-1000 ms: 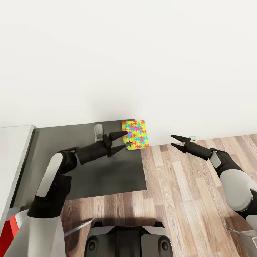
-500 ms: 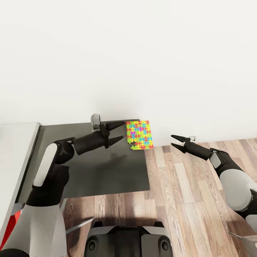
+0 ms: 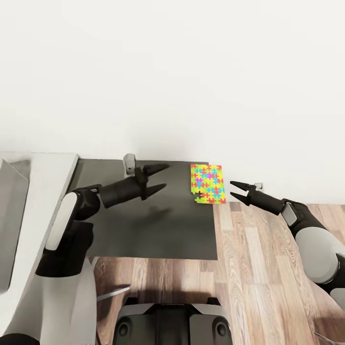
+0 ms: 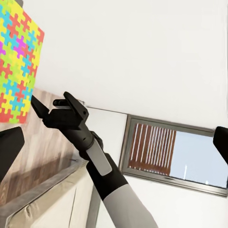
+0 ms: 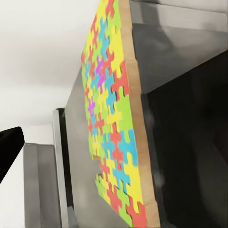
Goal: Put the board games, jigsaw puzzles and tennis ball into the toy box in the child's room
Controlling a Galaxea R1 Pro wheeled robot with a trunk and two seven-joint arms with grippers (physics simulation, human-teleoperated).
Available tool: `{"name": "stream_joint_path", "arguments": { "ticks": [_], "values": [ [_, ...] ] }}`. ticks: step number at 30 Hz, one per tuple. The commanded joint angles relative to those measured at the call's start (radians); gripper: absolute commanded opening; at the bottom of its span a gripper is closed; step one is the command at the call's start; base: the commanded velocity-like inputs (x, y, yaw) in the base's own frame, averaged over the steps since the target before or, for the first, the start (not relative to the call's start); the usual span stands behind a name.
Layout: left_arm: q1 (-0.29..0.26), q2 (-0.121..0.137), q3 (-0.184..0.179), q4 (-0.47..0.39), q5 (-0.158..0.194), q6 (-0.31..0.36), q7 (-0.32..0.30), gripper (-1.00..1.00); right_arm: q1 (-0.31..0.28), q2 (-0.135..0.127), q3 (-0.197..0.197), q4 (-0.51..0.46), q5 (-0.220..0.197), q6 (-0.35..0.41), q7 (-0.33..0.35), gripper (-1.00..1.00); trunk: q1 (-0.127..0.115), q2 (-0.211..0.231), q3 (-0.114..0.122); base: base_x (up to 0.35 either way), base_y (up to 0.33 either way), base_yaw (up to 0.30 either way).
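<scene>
A jigsaw puzzle (image 3: pixel 208 184) lies flat at the far right corner of a dark slab (image 3: pixel 153 230) by the white wall, one edge seemingly overhanging it. The left gripper (image 3: pixel 160 177) hangs over the slab, jaws open and empty — apart from the puzzle. The right gripper (image 3: pixel 235 189) — jaws parted, empty — points at the puzzle from just beside it, over the wood floor (image 3: pixel 268 268).

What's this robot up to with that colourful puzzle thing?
Nothing is being held right now. A bright jigsaw puzzle lies at the far corner of a dark surface, next to the white wall. The left gripper hovers over that surface with its jaws open and empty, short of the puzzle. The right gripper, also open and empty, points toward the puzzle from the other side, above the wood floor.
</scene>
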Motion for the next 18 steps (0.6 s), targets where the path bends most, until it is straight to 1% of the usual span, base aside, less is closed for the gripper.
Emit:
{"name": "stream_joint_path", "arguments": {
  "ticks": [1,7,18],
  "values": [
    [0.000,0.000,-0.001,0.000,0.010,0.000,0.011,1.00,-0.001,0.000,-0.005,0.000,0.002,0.009,0.003,1.00,0.001,-0.002,-0.001,0.000,0.000,0.148],
    [0.006,-0.001,-0.003,0.000,0.010,0.000,0.013,1.00,-0.001,0.000,-0.006,0.000,0.003,0.008,0.002,1.00,0.001,-0.002,-0.001,0.000,0.000,0.095],
    [0.013,-0.004,-0.004,0.000,0.007,0.000,0.014,1.00,-0.001,-0.002,-0.006,0.000,0.003,0.009,0.001,1.00,0.001,-0.002,-0.001,0.000,0.000,0.026]
  ]
}}
